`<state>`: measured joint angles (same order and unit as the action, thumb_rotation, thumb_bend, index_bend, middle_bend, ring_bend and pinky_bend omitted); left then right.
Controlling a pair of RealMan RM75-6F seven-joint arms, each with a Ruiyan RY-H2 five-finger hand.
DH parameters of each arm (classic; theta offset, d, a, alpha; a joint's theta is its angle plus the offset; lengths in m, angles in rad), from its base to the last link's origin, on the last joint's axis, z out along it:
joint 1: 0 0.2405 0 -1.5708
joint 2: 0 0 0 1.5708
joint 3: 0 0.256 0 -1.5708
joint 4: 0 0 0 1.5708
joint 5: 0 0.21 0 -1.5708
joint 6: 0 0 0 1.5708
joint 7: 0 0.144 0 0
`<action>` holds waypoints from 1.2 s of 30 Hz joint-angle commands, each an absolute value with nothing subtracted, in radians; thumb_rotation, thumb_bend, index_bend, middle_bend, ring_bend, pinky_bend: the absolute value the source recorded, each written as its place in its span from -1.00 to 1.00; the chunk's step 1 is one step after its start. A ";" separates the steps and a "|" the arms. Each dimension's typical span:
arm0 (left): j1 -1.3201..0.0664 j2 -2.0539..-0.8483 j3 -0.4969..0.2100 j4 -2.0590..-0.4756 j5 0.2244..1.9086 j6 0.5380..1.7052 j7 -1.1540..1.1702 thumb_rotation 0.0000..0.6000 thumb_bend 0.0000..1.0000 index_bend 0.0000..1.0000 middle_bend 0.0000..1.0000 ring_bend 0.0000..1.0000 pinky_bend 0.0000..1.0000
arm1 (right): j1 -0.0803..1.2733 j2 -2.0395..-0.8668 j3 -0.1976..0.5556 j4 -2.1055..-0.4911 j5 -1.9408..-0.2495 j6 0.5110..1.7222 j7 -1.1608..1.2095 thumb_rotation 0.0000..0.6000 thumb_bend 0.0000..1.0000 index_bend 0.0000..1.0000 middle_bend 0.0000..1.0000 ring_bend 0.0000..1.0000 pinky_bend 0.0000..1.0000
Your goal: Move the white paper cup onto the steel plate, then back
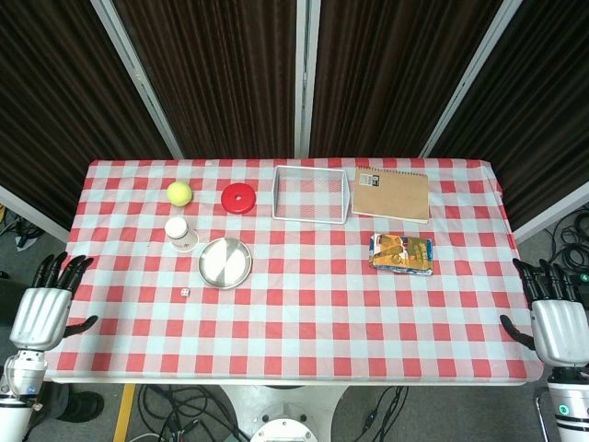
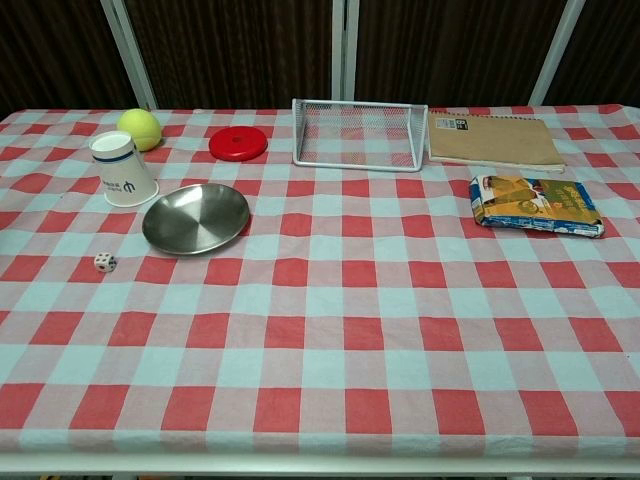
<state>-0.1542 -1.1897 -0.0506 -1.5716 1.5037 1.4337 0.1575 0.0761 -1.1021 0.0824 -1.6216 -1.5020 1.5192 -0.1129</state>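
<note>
The white paper cup stands upside down on the checked cloth, just left of the steel plate, which holds nothing. My left hand hovers off the table's front left corner, fingers spread, holding nothing. My right hand is off the front right corner, fingers also apart. Both are far from the cup. Neither hand shows in the chest view.
A yellow-green ball and a red disc lie behind the cup. A white wire basket, a brown notebook and a snack packet sit further right. A small die lies before the plate.
</note>
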 commanded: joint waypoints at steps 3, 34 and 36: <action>-0.185 -1.180 -0.063 -1.576 1.521 1.412 0.148 1.00 -0.79 -0.79 -0.76 -0.96 -0.94 | 0.067 -1.089 0.081 -1.630 -1.508 1.532 -0.118 1.00 -0.72 -1.00 -0.71 -1.00 -0.99; -0.519 -1.497 -0.100 -1.276 1.371 0.883 -0.036 1.00 -0.41 -0.10 0.53 0.54 0.76 | 0.071 -1.072 0.081 -1.652 -1.506 1.515 -0.129 1.00 -0.72 -1.00 -0.65 -1.00 -0.98; -0.525 -1.513 -0.102 -1.262 1.350 0.871 -0.034 1.00 -0.39 -0.09 0.55 0.55 0.76 | 0.073 -1.073 0.082 -1.651 -1.505 1.512 -0.127 1.00 -0.72 -1.00 -0.65 -1.00 -0.98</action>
